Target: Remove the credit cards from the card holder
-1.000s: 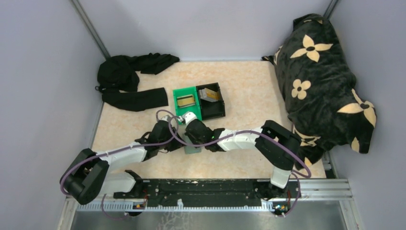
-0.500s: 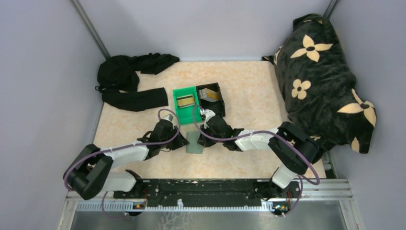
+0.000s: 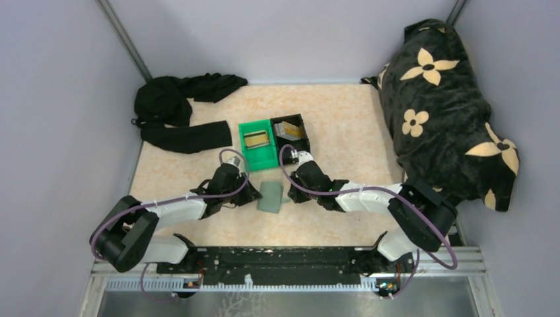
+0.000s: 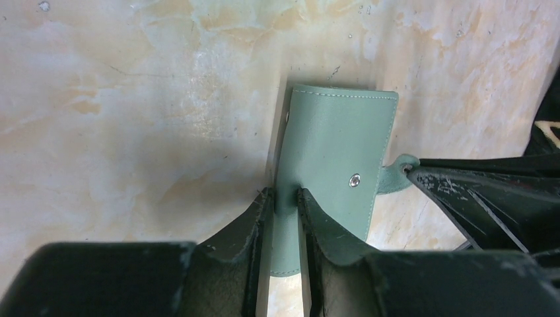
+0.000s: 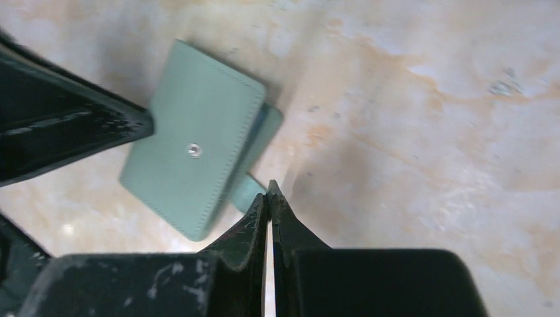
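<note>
Card holder (image 3: pixel 269 197), long axis near-to-far, tab (image 4: pixel 398 173) rightward, edge pinched in left claw (image 4: pixel 285 198); right claw (image 5: pixel 269 195) closed on the tab.

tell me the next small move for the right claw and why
Probably draw the right claw away with the tab in its tips. The card holder lies folded shut, the left claw pinches its edge, and the right claw is shut on the tab, so pulling the tab looks like the way in.

Plain lavender-grey walls (image 3: pixel 284 39) enclose a beige marbled desk (image 3: pixel 343 119). Black clothing (image 3: pixel 165 99) lies in its far left corner; a dark flowered cushion (image 3: pixel 449 112) fills the right side.
</note>
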